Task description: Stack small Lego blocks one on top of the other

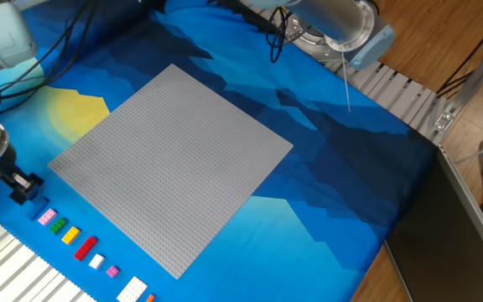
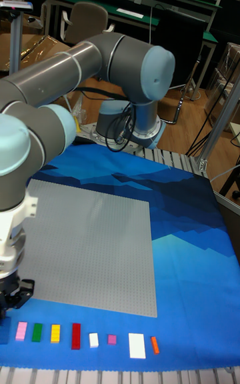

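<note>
Hovering at the near-left corner of the table, the black two-finger claw is partly open, with nothing between its fingers. A dark blue brick shows just under the claw. A row of small coloured studded plastic bricks lies just below the claw, the large grey studded baseplate beside it. Aligning the studs squarely before pressing down would seat the stack well

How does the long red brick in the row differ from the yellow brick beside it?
Colour: the long red plastic brick is red, the short yellow plastic brick is yellow.
Length: the red brick is clearly longer than the yellow brick, though about as narrow.
Both lie flat in the same row on the blue cloth, side by side with a gap between them.
</note>
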`<state>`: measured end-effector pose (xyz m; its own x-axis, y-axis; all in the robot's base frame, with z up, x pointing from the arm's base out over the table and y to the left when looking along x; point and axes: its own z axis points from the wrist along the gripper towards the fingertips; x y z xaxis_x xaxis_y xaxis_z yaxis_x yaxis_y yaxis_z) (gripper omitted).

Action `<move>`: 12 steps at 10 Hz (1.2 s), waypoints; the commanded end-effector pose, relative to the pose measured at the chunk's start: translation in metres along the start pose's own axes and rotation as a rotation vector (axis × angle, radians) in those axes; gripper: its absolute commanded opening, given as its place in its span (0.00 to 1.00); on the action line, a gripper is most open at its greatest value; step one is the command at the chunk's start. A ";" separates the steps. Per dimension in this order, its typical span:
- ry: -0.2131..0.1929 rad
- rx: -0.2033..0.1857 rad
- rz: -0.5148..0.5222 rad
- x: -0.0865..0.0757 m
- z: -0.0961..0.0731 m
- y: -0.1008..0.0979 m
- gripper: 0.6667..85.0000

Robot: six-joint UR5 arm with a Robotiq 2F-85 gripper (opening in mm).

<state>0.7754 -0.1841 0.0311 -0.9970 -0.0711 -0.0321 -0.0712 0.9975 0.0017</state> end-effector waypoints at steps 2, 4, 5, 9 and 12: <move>-0.011 -0.018 0.054 0.012 -0.011 0.028 0.35; -0.010 -0.024 0.077 0.017 -0.019 0.044 0.34; -0.007 -0.023 0.086 0.018 -0.023 0.051 0.33; -0.016 -0.021 0.079 0.009 -0.025 0.057 0.32; -0.020 -0.035 0.059 -0.017 -0.016 0.051 0.32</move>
<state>0.7731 -0.1337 0.0500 -0.9990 -0.0044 -0.0443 -0.0053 0.9998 0.0207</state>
